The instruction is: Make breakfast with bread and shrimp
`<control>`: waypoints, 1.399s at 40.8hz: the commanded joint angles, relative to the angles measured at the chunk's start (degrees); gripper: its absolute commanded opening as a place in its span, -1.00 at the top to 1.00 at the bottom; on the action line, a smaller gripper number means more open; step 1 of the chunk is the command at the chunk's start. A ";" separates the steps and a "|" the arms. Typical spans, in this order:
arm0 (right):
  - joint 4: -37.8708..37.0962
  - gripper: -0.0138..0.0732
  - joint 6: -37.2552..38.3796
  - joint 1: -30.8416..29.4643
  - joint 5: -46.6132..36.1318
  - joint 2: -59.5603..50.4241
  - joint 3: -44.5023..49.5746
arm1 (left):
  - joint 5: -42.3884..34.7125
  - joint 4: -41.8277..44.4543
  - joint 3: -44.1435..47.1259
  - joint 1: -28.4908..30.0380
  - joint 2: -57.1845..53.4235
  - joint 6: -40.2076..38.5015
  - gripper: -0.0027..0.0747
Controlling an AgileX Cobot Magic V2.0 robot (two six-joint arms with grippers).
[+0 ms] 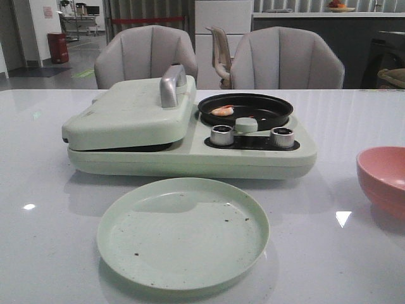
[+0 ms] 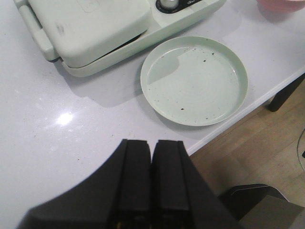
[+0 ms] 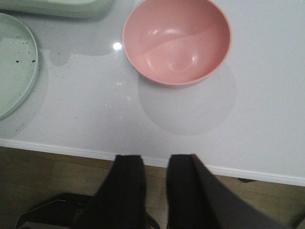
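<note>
**Mia:** What is closest to us?

**Ben:** The left gripper (image 2: 151, 157), at the bottom middle of its wrist view. Its two black fingers are nearly closed, with a narrow gap between them. The right gripper (image 3: 156, 167) sits at the bottom of its own view. Its fingers stand a little apart, with nothing between them. Both hang back at the table's near edge, over the floor.

**Mia:** And next?

**Ben:** A pale green plate (image 1: 183, 233) in the lower middle of the front view. It has only dark crumbs on it. A pink bowl (image 1: 383, 179) sits at the right edge. It looks hollow and bare inside.

**Mia:** Where is the shrimp?

**Ben:** Further back. A small orange and white shrimp (image 1: 223, 110) lies in the round black pan (image 1: 245, 109), just above the middle of the picture. A little red bit lies beside it, too small to tell. The pan is the right part of a green cooker (image 1: 190, 136). The plate lies between the grippers and the cooker.

**Mia:** And the bread?

**Ben:** I see none. The cooker's lid (image 1: 130, 114) on the left is slightly open, with a silver handle (image 1: 171, 84) on top. Two silver knobs (image 1: 221, 135) sit in front of the pan. Grey chairs (image 1: 286, 60) stand behind the table (image 1: 50, 253).
</note>
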 commanded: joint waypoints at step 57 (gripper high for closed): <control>-0.53 0.58 0.23 0.02 -2.89 0.04 -1.50 | -51.60 0.58 41.82 27.57 -35.06 -4.91 0.67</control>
